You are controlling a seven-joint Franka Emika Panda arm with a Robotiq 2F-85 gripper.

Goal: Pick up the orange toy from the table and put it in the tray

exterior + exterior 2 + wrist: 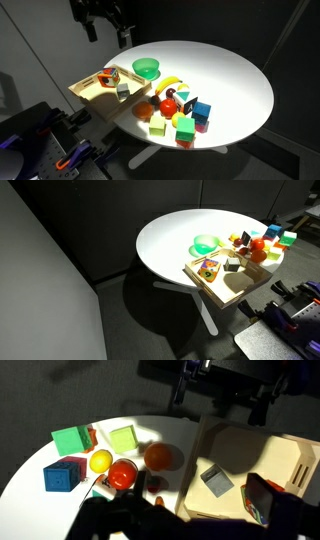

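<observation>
The orange toy [160, 456], a small plain orange ball, lies on the white table just beside the tray's edge in the wrist view. In an exterior view it is a small orange spot [154, 100]. The tray [275, 460] is light tan wood; it juts over the table edge in both exterior views [88, 90] [232, 288]. It holds a grey block [215, 481] and an orange-and-white blocky toy [265, 498]. My gripper [106, 36] hangs high above the tray's far side, fingers apart and empty. In the wrist view it is only a dark blur [195, 525].
A red rounded toy [122, 474], a yellow ball [100, 460], a blue cube [62, 475] and green blocks [122, 437] crowd beside the orange toy. A green bowl [147, 68] stands next to the tray. The white table [230, 80] ends close by.
</observation>
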